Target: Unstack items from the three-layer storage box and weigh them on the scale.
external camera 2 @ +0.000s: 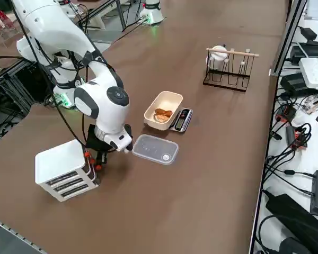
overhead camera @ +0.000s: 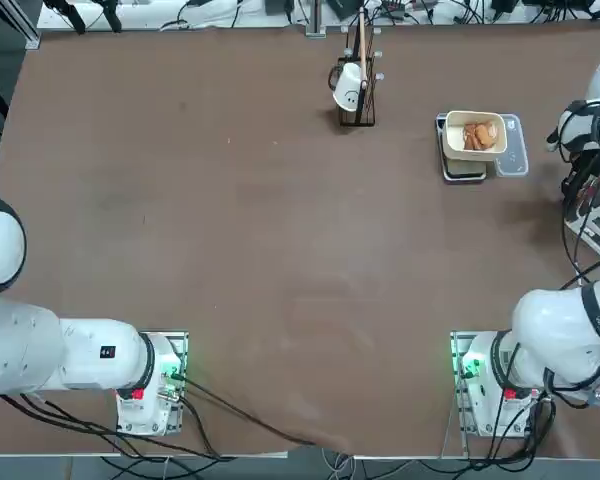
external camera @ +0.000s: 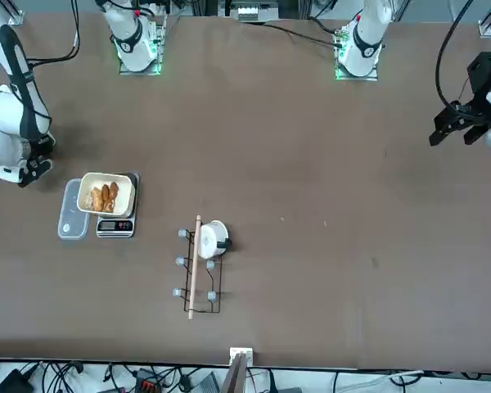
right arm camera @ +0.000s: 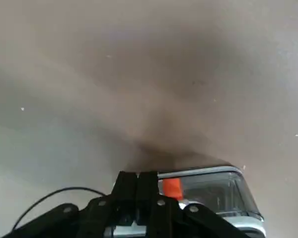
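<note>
White with grey slatted fronts, one three-layer storage box [external camera 2: 66, 169] stands on the brown desk [external camera 2: 212, 159]. My end effector [external camera 2: 98, 157], clenched empty, sits just beside it. Near the box, one scale [external camera 2: 182, 119] carries one cream bowl [external camera 2: 163, 109] holding reddish-brown and tan items [external camera 2: 162, 114].
</note>
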### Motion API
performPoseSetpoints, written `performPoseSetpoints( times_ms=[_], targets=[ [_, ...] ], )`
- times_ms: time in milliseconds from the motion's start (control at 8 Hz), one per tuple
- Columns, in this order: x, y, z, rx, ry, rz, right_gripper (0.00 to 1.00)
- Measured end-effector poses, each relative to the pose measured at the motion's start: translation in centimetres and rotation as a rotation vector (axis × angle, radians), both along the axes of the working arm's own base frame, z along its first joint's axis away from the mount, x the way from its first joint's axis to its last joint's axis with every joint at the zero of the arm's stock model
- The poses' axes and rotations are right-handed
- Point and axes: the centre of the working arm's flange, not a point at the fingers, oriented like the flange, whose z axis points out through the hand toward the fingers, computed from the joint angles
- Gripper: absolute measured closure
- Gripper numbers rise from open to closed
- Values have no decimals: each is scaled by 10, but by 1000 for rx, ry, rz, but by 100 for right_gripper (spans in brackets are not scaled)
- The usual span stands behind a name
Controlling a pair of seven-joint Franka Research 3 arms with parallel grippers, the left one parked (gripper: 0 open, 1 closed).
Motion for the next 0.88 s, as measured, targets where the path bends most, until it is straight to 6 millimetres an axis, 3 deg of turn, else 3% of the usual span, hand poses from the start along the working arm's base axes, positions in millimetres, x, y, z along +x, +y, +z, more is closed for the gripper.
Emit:
performPoseSetpoints(
  times_ms=[875],
  targets=[
    [0, -1, 3, 0, 4, -9, 97]
  ],
)
